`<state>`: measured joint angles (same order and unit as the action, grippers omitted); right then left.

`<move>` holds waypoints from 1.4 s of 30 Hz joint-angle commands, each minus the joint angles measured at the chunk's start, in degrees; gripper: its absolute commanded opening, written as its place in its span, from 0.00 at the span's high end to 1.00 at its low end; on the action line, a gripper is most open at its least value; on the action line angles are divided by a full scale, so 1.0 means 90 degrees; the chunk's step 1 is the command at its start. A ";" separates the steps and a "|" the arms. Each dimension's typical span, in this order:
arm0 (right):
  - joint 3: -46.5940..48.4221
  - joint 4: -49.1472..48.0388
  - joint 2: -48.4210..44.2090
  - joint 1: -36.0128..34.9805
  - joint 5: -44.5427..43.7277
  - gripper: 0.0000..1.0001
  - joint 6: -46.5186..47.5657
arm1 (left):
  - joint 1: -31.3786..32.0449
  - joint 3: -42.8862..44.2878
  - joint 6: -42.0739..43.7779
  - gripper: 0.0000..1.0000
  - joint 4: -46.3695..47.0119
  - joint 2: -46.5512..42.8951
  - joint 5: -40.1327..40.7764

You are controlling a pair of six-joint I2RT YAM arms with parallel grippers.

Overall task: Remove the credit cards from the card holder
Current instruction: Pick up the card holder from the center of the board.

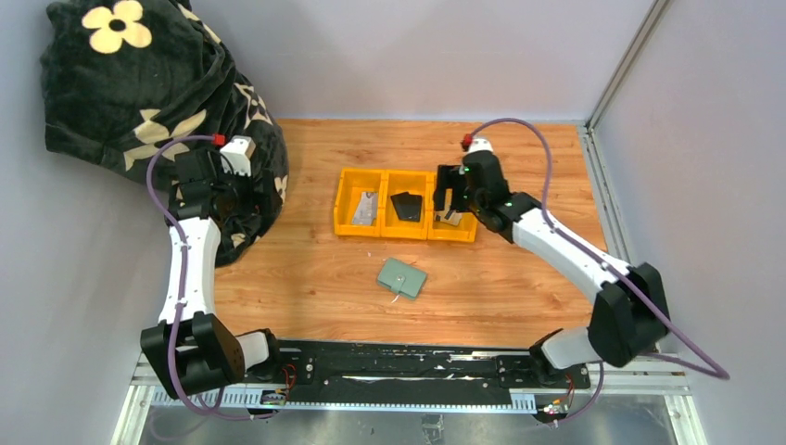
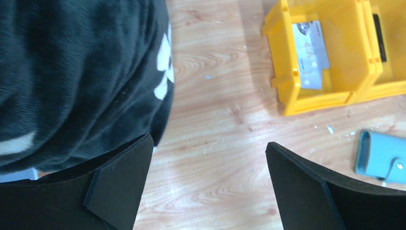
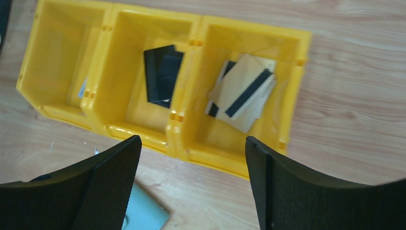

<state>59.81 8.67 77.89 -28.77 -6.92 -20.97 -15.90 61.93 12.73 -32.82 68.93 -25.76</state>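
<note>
Stripes on the tan cards [image 3: 242, 93], in the tray [image 3: 253, 28] compartment ahead of the right fingers [image 3: 287, 191], are shown only by the right wrist view. Black cards and grey cards [image 2: 309, 52] fill the others. These and the left fingers [image 2: 119, 187] are spread, empty. The card holder [image 1: 401, 277] lies closed beneath the right fingers, partly cut off.

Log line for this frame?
left tool open, empty | right tool open over yellow plastic three-compartment tray | plastic cards in all compartments | sage-green rectangular card holder closed on wooden table

Overhead view looks down on the table [image 1: 306, 297]; both wrist views (close, downward) share the yellow tray [image 2: 316, 100].
</note>
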 commanded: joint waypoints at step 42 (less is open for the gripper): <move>-0.0332 0.0482 0.1774 -0.3248 -0.0034 0.09 0.0627 | 0.1931 -0.0357 0.1732 0.00 -0.2276 -0.0732 -0.0602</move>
<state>59.02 14.09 92.23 -58.17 -8.75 -17.39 1.26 56.71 26.13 -49.93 64.27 -28.42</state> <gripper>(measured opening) 0.910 0.997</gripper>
